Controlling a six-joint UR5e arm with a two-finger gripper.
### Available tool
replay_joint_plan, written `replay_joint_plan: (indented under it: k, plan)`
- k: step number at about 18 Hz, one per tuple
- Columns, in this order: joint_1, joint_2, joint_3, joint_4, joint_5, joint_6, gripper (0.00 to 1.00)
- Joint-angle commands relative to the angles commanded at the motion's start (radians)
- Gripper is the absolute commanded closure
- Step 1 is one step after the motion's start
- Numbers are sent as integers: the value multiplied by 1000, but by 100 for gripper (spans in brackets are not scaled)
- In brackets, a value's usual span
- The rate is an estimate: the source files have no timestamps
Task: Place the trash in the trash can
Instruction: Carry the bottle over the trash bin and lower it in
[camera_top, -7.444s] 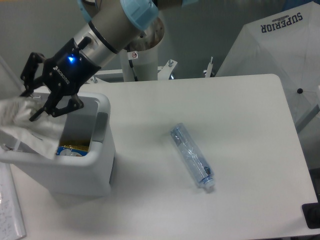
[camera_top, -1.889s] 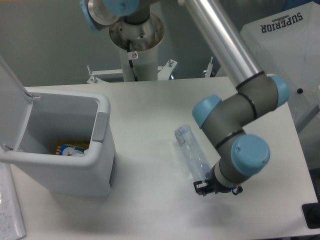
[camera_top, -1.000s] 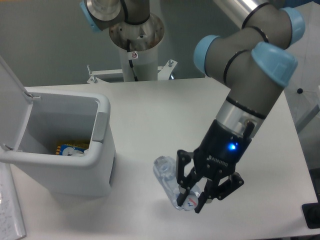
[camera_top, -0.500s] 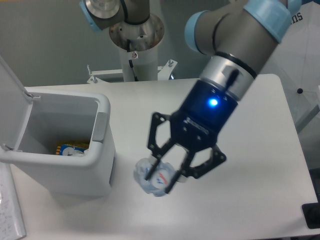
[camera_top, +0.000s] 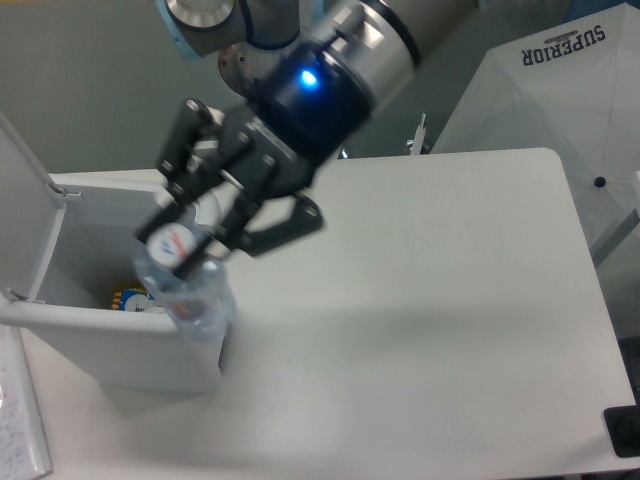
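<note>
Fingers (camera_top: 178, 215) of the gripper (camera_top: 200, 232) are clamped on the bottle (camera_top: 185, 280), at the left of the frame. It hangs over the right rim of the open bin (camera_top: 110, 340), cap end toward the camera. Something yellow and blue (camera_top: 130, 300) lies inside the bin, on the white desk (camera_top: 420, 300).

The trash can (camera_top: 110, 340) mouth gapes open, lid swung back left; its right rim crowds the bottle (camera_top: 190, 285). Right of it, the desk (camera_top: 430, 300) offers room.
</note>
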Motion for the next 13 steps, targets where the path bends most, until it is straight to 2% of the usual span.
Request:
replay_joint_plan:
  k: [3,4,8,10,12,13]
  plan:
    - [-32,40,-67,0,0,20,100]
    - [-37,69,-106,2,0,34,100]
    - [-40,144,-250,0,2,149,100]
    - [-40,157,-308,0,2,224,100]
    - [-42,158,-348,0,3,273,94]
    - [-42,155,-362,0,3,281,85]
